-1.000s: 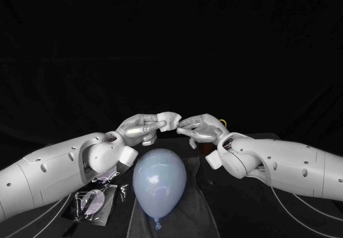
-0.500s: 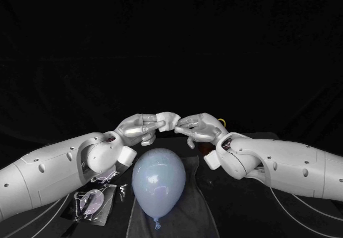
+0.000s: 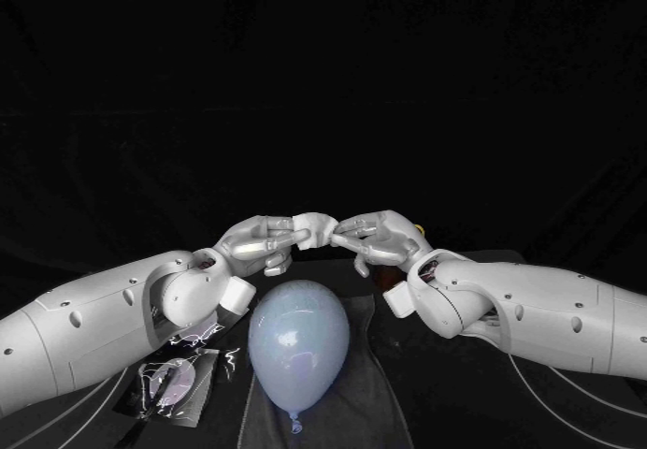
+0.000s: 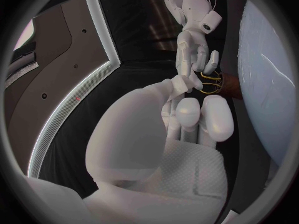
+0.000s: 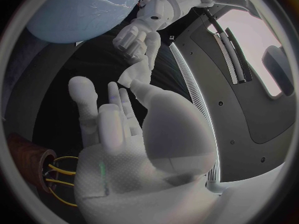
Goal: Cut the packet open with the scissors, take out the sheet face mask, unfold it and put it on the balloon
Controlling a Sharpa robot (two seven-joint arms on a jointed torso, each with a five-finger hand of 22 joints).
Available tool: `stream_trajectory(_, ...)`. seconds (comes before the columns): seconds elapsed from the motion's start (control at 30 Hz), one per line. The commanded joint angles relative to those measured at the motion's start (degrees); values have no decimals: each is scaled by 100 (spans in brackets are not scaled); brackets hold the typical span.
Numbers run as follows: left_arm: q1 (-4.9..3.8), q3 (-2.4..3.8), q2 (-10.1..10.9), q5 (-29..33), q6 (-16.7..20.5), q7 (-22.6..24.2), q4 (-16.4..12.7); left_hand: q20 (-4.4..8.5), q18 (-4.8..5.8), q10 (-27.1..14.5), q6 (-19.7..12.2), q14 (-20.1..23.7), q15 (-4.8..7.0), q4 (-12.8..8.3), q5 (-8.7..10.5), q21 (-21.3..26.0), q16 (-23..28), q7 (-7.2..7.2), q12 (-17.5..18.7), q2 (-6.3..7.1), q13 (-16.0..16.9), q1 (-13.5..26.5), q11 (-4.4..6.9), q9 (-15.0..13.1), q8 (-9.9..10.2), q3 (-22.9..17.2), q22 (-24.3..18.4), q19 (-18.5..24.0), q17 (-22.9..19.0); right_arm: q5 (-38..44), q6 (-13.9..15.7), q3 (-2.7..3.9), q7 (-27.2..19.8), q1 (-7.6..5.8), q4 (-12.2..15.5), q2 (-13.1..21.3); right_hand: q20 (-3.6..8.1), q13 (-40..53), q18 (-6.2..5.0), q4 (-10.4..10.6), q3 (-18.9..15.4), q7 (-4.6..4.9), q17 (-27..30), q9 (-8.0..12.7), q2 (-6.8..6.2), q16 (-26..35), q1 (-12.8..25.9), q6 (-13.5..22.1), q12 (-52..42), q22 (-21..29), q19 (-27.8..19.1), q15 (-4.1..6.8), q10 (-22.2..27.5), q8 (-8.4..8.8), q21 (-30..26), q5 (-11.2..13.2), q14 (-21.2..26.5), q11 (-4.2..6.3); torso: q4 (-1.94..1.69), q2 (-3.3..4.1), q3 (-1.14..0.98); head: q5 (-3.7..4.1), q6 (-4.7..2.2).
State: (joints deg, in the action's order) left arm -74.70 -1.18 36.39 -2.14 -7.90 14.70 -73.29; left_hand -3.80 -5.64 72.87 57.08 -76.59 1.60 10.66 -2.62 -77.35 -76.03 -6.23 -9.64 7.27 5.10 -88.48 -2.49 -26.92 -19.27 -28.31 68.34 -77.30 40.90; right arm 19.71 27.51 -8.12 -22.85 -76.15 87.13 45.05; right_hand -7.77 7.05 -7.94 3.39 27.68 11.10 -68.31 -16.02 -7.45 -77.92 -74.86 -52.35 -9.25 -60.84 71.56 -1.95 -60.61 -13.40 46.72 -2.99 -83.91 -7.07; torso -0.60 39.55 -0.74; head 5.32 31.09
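A small folded white sheet face mask [image 3: 316,226] hangs above the table, behind the balloon. My left hand [image 3: 263,243] and my right hand [image 3: 383,238] meet fingertip to fingertip and both pinch it. The pale blue balloon [image 3: 299,341] lies lengthwise in front of the hands, knot toward me. The left wrist view shows the right hand [image 4: 194,52] reaching in to the mask [image 4: 182,83], with the balloon [image 4: 269,74] at one side. The right wrist view shows the left hand [image 5: 141,36] at the mask [image 5: 133,75] and the balloon [image 5: 81,10] beyond.
The cut packet [image 3: 173,383] lies on the table under my left forearm. The balloon rests on a dark grey mat [image 3: 353,402]. Yellow-handled scissors [image 5: 57,178] stand in a brown holder [image 5: 25,157] behind my right hand; their handles [image 4: 212,82] also appear in the left wrist view.
The hands have drawn very slightly closer together at the mask. Both still pinch it; the balloon and packet have not moved.
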Motion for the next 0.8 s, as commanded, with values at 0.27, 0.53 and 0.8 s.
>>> stream_trajectory(0.27,-12,8,-6,-59,-81,14,-12,-9,97,-40,1,-34,-19,-11,-18,-37,-21,-41,36,-31,7,39,-13,-712,-26,-56,7,-36,-3,-70,-88,9,-208,1,51,2,47,-33,-13,-45,-18,-111,-211,-49,109,-176,29,-184,-90,-193,146,42,-62,-146,287,22,-145,73,-1,0,3,-11,5)
stream_trajectory(0.53,-13,8,-6,-67,-61,7,-12,-9,97,-40,1,-34,-19,-11,-18,-37,-21,-41,36,-31,7,39,-13,-712,-26,-56,7,-36,-3,-59,-142,10,-222,1,92,-4,72,-45,6,-47,-31,-144,-289,-69,141,-233,49,-241,-149,-281,196,69,-139,-202,414,22,-172,106,-1,2,3,-10,15)
stream_trajectory(0.8,-14,8,-8,-95,-66,3,-15,-9,97,-40,1,-34,-19,-11,-18,-37,-21,-41,36,-31,7,39,-13,-712,-26,-56,7,-36,-3,-55,-108,13,-248,1,100,-28,104,-56,10,-68,19,-193,-304,-95,267,-252,13,-298,-221,-319,202,107,-236,-271,463,21,-177,154,-1,1,3,-3,23)
